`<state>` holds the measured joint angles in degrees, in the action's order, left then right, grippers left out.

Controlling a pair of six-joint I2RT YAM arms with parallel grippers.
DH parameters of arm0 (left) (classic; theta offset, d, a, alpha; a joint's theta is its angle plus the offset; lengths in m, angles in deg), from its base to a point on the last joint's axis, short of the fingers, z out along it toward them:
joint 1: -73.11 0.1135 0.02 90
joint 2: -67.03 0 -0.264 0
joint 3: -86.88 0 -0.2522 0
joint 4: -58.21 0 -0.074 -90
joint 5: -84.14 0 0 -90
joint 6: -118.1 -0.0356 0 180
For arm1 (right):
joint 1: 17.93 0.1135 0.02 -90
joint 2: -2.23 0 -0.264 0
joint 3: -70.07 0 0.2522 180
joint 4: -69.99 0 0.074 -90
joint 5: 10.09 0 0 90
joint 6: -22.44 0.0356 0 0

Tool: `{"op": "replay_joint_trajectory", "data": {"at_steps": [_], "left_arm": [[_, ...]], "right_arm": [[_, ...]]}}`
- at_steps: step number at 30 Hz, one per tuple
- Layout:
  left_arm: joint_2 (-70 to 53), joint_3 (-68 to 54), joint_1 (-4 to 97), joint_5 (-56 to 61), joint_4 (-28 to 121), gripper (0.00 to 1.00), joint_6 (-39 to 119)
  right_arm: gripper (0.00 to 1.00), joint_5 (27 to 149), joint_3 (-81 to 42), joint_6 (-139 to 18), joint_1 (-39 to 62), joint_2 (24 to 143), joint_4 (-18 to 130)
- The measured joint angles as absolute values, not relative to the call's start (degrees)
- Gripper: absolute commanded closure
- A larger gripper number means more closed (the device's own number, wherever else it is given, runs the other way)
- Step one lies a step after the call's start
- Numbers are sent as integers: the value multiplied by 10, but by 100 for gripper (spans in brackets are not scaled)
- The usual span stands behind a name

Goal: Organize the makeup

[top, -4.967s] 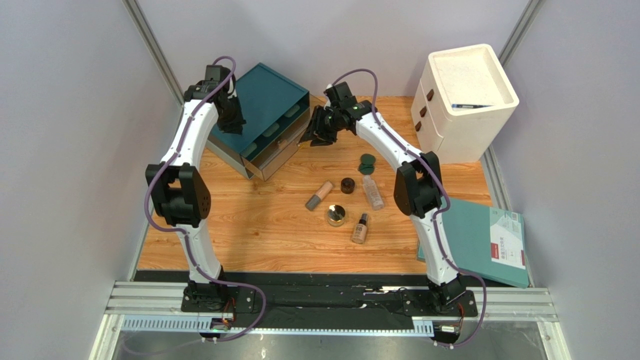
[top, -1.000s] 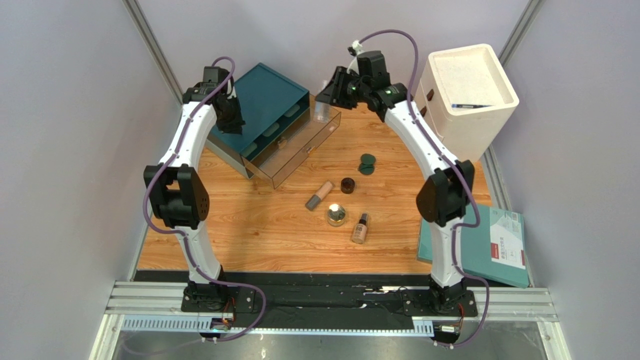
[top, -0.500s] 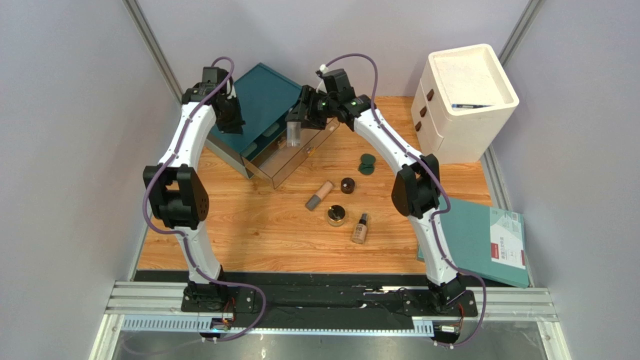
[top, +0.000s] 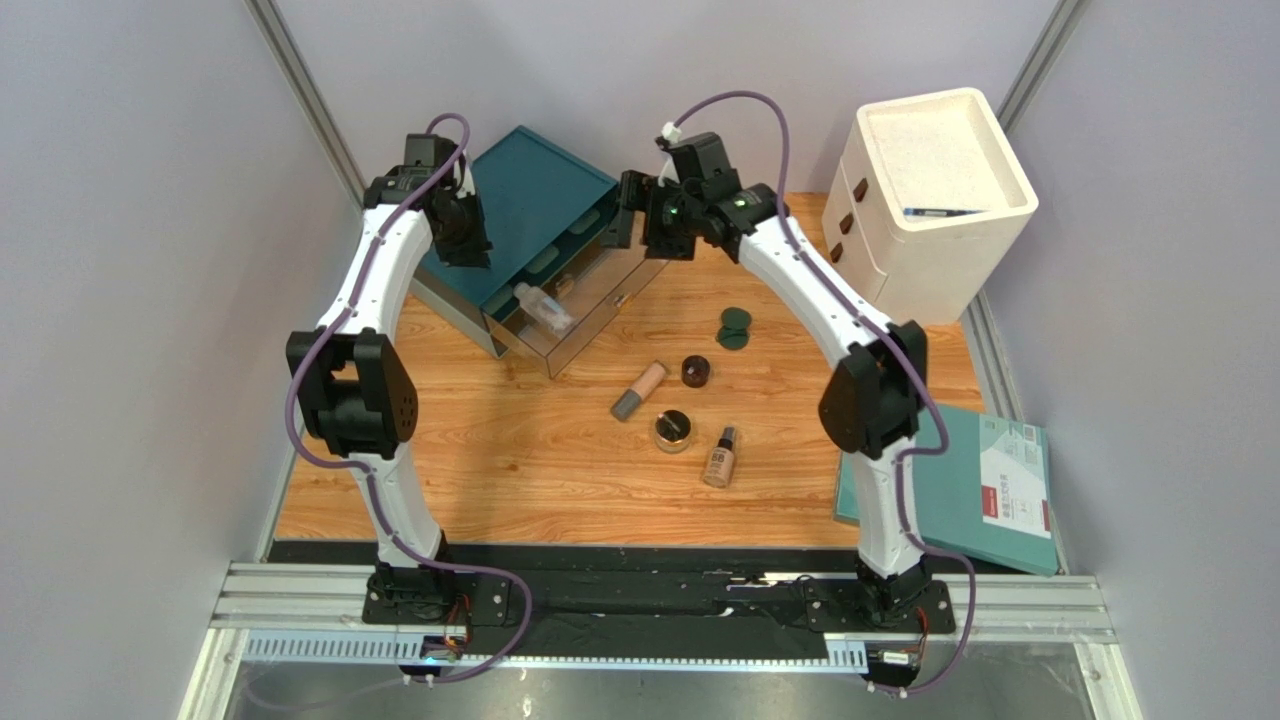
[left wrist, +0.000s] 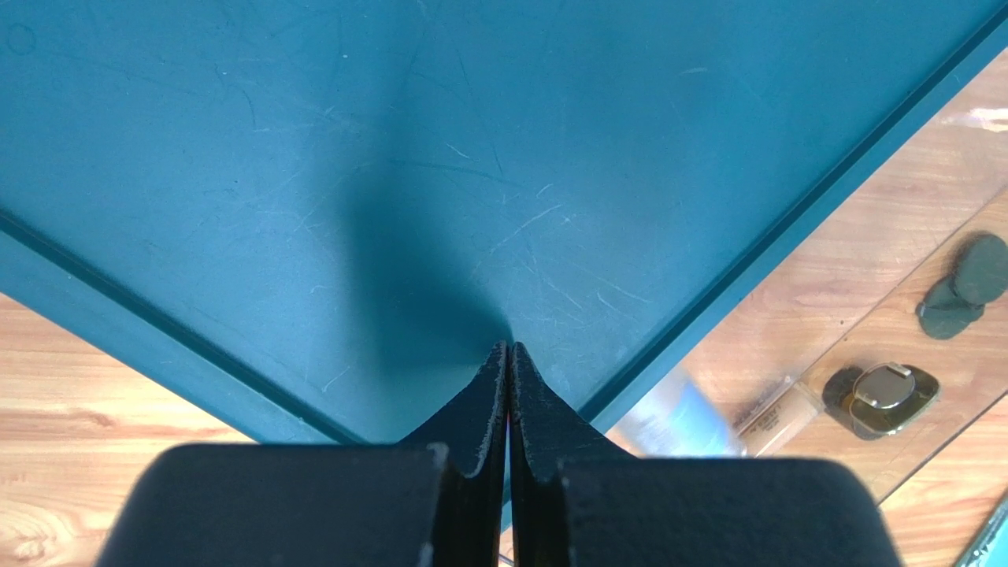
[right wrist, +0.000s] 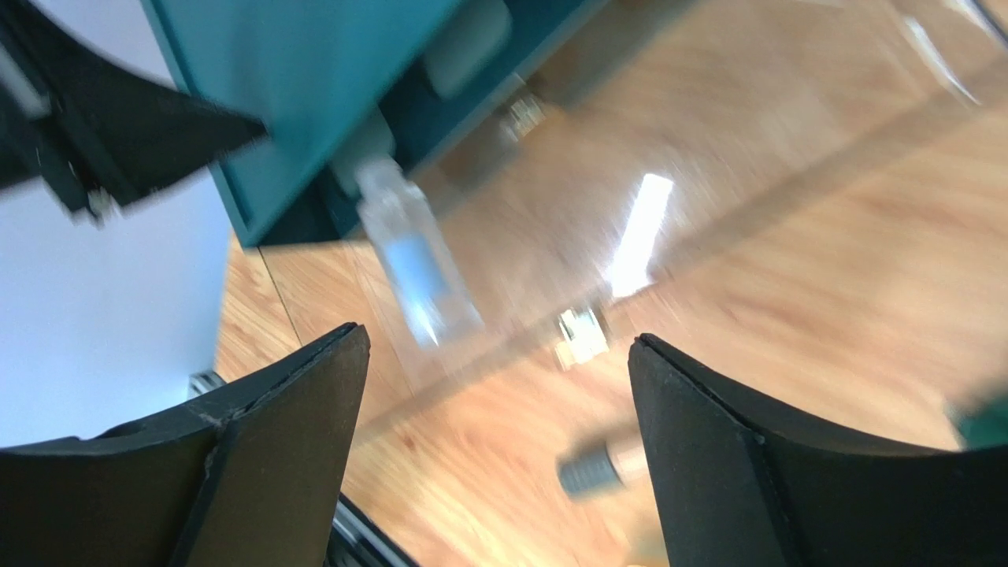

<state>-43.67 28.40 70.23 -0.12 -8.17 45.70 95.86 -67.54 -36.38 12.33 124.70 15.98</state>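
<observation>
The clear bottle (top: 544, 308) lies on its side in the pulled-out clear drawer (top: 609, 300) of the teal drawer box (top: 526, 188); it also shows in the right wrist view (right wrist: 414, 266). My right gripper (top: 631, 225) (right wrist: 497, 343) is open and empty, above the drawer's far end. My left gripper (top: 458, 240) (left wrist: 510, 349) is shut, its tips on the teal box's top. On the table lie the beige tube with grey cap (top: 639, 390), dark brown jar (top: 694, 369), gold compact (top: 673, 432), beige black-capped bottle (top: 721, 456) and dark green piece (top: 733, 326).
The white drawer cabinet (top: 924, 195) stands at the back right. A teal folder (top: 969, 480) lies at the table's right edge. Grey walls close in on the left, back and right.
My right gripper carried the clear bottle over the open drawer, let it go, and pulled back to the right. The bottle now lies in the drawer. The left arm has not moved.
</observation>
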Motion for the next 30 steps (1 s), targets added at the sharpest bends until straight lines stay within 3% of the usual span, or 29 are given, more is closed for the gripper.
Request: {"op": "replay_joint_trajectory", "data": {"at_steps": [8, 17, 30], "left_arm": [[-437, 284, 702, 2, -82, 100, 455], [-437, 282, 702, 11, -81, 100, 451], [-407, 232, 702, 30, -49, 100, 451]], "right_arm": [[15, 912, -501, -394, 96, 1070, 2], [15, 941, -343, -391, 91, 1107, -135], [21, 1005, -203, -383, 91, 1111, -101]]}}
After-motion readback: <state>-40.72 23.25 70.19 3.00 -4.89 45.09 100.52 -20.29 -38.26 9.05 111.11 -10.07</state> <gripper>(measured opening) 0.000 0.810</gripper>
